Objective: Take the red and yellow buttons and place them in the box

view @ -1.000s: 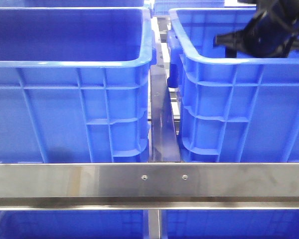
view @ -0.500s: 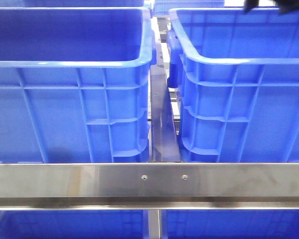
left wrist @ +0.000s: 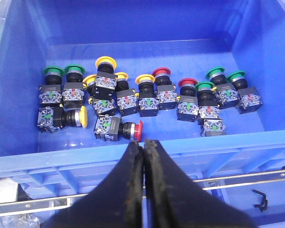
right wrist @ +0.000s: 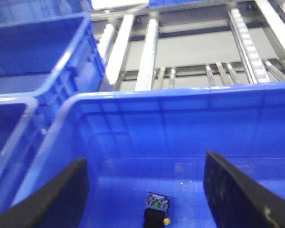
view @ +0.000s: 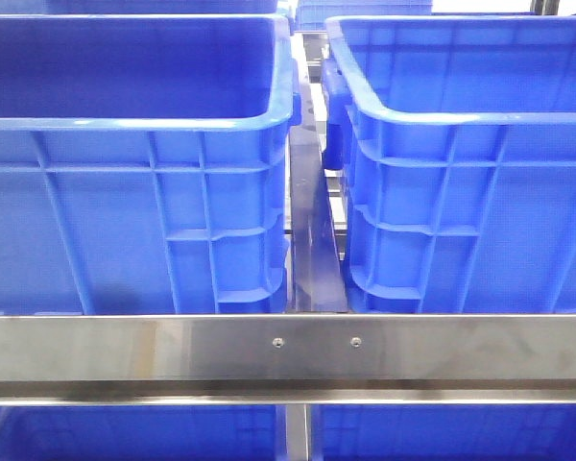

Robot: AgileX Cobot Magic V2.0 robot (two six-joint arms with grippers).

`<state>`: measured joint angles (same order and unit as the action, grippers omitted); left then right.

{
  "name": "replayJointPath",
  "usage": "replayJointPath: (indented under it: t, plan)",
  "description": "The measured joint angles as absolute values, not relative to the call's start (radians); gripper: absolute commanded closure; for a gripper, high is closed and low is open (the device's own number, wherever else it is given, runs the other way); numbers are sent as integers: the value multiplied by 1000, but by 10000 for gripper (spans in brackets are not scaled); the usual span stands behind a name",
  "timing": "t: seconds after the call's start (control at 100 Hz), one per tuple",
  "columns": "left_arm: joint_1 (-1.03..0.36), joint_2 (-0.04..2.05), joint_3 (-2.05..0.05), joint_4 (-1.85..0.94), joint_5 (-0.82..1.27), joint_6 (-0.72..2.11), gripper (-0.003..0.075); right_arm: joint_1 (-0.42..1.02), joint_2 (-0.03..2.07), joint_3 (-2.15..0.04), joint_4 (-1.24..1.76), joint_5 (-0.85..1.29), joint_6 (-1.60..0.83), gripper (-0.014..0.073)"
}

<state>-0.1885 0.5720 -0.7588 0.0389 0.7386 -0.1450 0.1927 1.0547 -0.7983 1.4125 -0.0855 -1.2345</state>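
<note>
In the left wrist view, several push buttons lie on the floor of a blue crate (left wrist: pixel 133 28). Red-capped ones include a tipped one (left wrist: pixel 133 130) and an upright one (left wrist: pixel 161 72). Yellow-capped ones include an upright one (left wrist: pixel 105 63) and one on its side (left wrist: pixel 80 117). My left gripper (left wrist: pixel 143 144) is shut and empty, hanging over the crate's near rim. My right gripper (right wrist: pixel 145 159) is open above the box (right wrist: pixel 133 102). One button (right wrist: pixel 155 213) with a yellow cap edge lies on the box's floor. Neither gripper shows in the front view.
Green-capped buttons (left wrist: pixel 52 71) (left wrist: pixel 217 72) sit among the others. The front view shows two tall blue crates (view: pixel 134 125) (view: pixel 461 120) side by side behind a steel rail (view: pixel 288 346), with a narrow gap between them. Roller rails (right wrist: pixel 147 52) run beyond the box.
My right arm, which hung over the right crate's rim in the front view, has lifted up and out of that view.
</note>
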Motion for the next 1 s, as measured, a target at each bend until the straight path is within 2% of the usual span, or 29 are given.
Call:
replayJointPath:
  t: [0.35,0.44,0.73,1.0]
  plan:
    - [-188,572,-759,39,739,-145,739,193,738,-597,1411,-61,-1234,85]
    - [-188,572,-759,39,739,-145,739,193,668,-557,1411,-61,-1234,181]
    - [-188,572,-759,39,739,-145,739,193,555,-520,1409,-61,-1234,659]
    - [-188,572,-759,39,739,-145,739,193,555,-520,1409,-61,-1234,661]
